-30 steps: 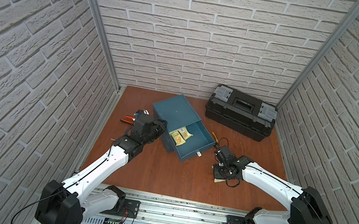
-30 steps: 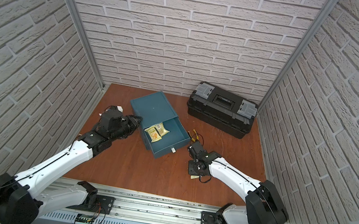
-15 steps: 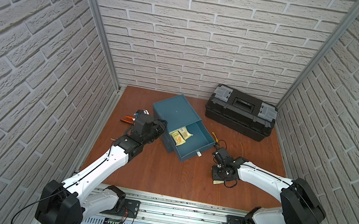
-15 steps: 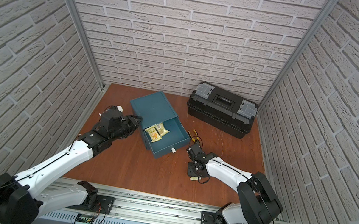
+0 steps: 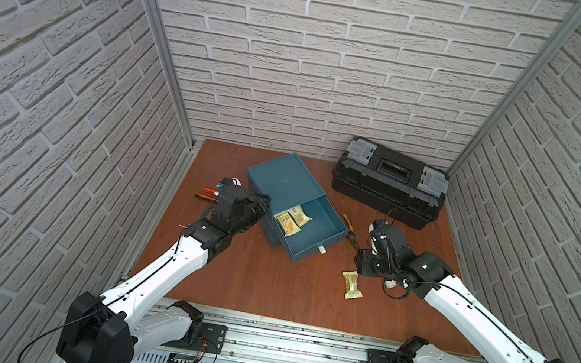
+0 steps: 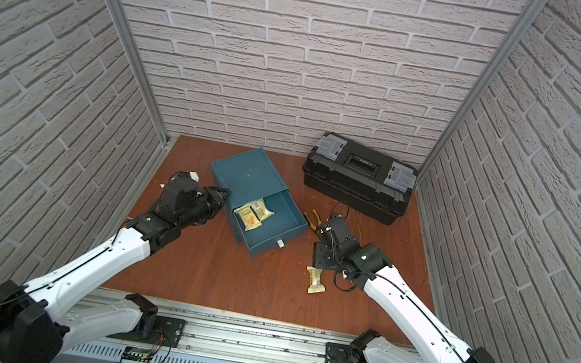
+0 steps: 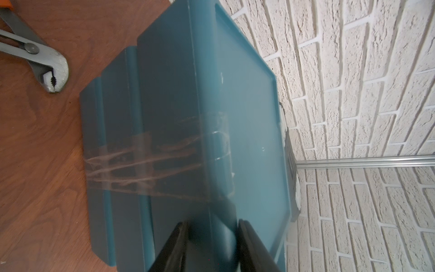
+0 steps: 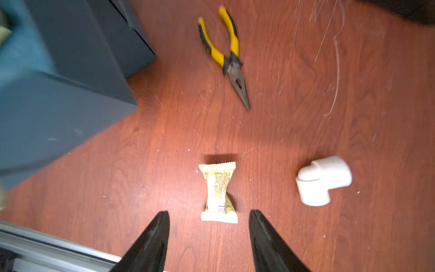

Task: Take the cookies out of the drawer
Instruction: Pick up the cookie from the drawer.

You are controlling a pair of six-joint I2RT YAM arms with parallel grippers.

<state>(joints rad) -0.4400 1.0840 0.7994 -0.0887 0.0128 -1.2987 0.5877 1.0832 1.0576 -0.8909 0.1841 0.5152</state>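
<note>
The blue drawer (image 5: 313, 250) stands pulled out of its blue cabinet (image 5: 285, 179). Two pale gold cookies (image 5: 291, 219) (image 6: 253, 213) lie in its back left corner. One more pale gold cookie packet (image 5: 352, 285) (image 6: 316, 280) (image 8: 219, 192) lies flat on the wooden floor in front of the drawer. My right gripper (image 8: 208, 216) (image 5: 362, 267) hovers open well above that packet, its fingers apart from it. My left gripper (image 7: 213, 225) (image 5: 265, 202) is part open at the cabinet's left edge.
Yellow-handled pliers (image 5: 348, 226) (image 8: 231, 58) lie right of the drawer. A white pipe elbow (image 8: 323, 180) sits beside the loose packet. Orange-handled pliers (image 5: 206, 193) (image 7: 35, 51) lie left of the cabinet. A black toolbox (image 5: 390, 183) stands at the back right.
My right gripper has opened and lifted back, leaving the pale gold packet lying on the floor. The left arm has stayed on the cabinet.
</note>
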